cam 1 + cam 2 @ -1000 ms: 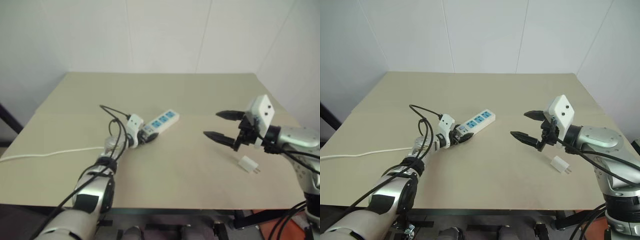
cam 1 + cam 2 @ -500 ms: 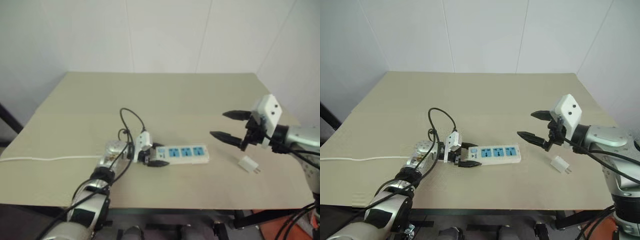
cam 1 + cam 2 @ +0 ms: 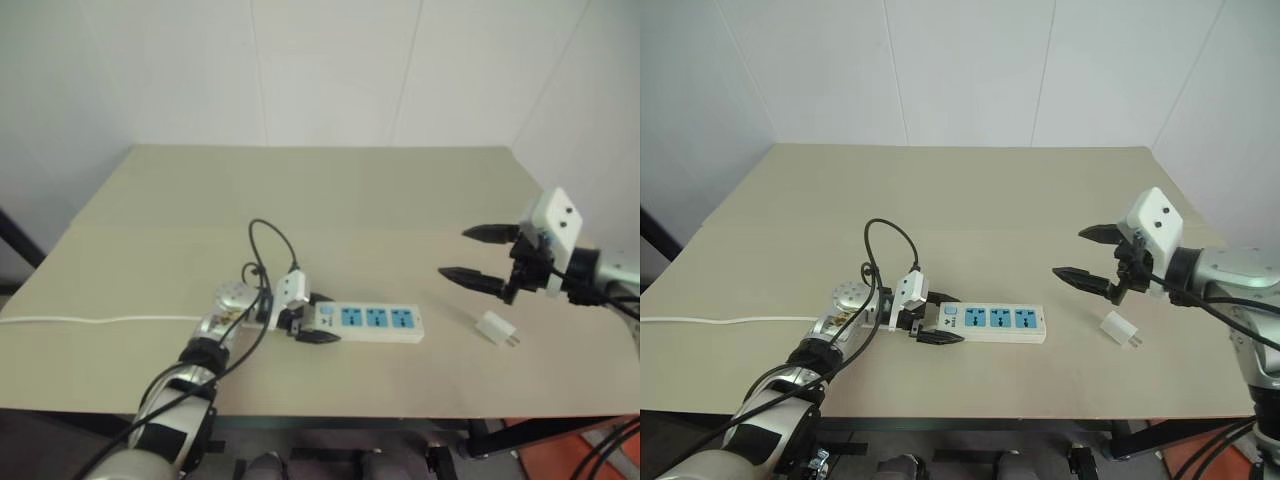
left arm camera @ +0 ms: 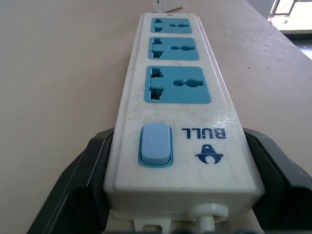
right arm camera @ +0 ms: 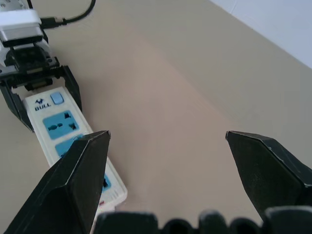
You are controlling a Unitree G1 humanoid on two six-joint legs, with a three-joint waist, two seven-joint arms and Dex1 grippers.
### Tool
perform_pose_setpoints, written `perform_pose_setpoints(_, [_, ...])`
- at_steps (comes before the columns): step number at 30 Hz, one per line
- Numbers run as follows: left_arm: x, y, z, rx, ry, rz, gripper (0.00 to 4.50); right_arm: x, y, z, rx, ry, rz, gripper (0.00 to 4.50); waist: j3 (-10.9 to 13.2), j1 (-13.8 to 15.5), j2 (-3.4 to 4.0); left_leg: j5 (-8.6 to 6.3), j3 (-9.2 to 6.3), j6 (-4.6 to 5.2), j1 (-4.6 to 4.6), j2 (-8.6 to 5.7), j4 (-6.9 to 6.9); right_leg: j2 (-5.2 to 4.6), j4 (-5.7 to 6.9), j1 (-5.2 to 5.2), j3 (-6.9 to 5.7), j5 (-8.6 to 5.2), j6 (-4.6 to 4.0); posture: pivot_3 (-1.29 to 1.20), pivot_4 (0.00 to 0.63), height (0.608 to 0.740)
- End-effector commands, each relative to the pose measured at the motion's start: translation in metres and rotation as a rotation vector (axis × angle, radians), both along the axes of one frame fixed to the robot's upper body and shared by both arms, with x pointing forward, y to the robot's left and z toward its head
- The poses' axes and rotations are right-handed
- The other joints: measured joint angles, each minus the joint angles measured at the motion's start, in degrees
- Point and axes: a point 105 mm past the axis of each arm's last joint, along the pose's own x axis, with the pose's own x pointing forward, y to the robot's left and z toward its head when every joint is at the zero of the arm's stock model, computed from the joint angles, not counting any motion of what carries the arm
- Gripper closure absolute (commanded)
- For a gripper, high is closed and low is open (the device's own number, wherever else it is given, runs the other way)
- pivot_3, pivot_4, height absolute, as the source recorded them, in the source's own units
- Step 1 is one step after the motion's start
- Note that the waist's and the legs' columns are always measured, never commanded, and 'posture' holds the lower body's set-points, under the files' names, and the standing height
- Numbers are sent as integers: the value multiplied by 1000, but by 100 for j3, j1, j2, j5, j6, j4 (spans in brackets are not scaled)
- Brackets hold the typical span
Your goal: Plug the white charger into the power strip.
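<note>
the power strip (image 3: 992,323) lies flat on the table (image 3: 970,190), a little toward 6 o'clock of the table's middle, its long side running from 9 to 3 o'clock and its three blue sockets facing up. the left gripper (image 3: 937,318) is clamped on the strip's switch end, one black finger (image 4: 73,195) pressed against each long side; in the left wrist view the blue switch (image 4: 155,145) sits between the tips of the fingers and the cord stub comes out of that end. the thin white cord (image 3: 730,321) runs off toward 9 o'clock. the white charger (image 3: 1117,329) lies on the table at about 3 o'clock of the strip, apart from it, prongs pointing toward 4 o'clock. the right gripper (image 3: 1092,257) hangs above the table just beyond the charger, jaws spread wide and holding nothing.
</note>
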Motion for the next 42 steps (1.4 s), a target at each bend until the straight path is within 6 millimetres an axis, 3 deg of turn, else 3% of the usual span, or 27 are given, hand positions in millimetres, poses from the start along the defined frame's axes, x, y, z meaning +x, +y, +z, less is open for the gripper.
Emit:
perform_pose_setpoints(1, [-4, 1, -5, 25, 25, -14, 1207, -1, -15, 2, -40, 66, -51, 0, 0, -1, 0, 0, 1, 0, 0, 0, 0, 0, 0, 0, 0, 0, 0, 0, 150, 740])
perform_pose_setpoints(6, [-7, -4, -7, 26, 49, -33, 1207, 7, -49, -16, -162, 333, -241, 0, -6, -21, 11, 0, 4, 0, 1, 1, 1, 0, 0, -2, 2, -1, -1, 0, 150, 740])
perform_pose_setpoints(16, [-11, -8, -11, 27, 66, -43, 1207, 22, -54, -44, -233, 663, -427, 0, -12, 3, 21, 0, 7, 0, -10, 1, 1, -2, -5, -10, 2, -3, -1, 0, 150, 740])
perform_pose_setpoints(24, [-14, -6, -14, 44, 64, -42, 1207, 23, -52, -59, -355, 729, -419, 0, -13, 0, 24, 0, 6, 0, -8, 1, 3, -2, -1, -14, 2, -3, -1, 0, 150, 740])
perform_pose_setpoints(42, [-14, -6, -12, 38, 64, -37, 1207, 32, -55, -90, -438, 775, -408, 0, -14, -7, 24, 0, 6, 0, -8, 1, 7, -1, 2, -13, 1, -2, -1, 0, 150, 740])
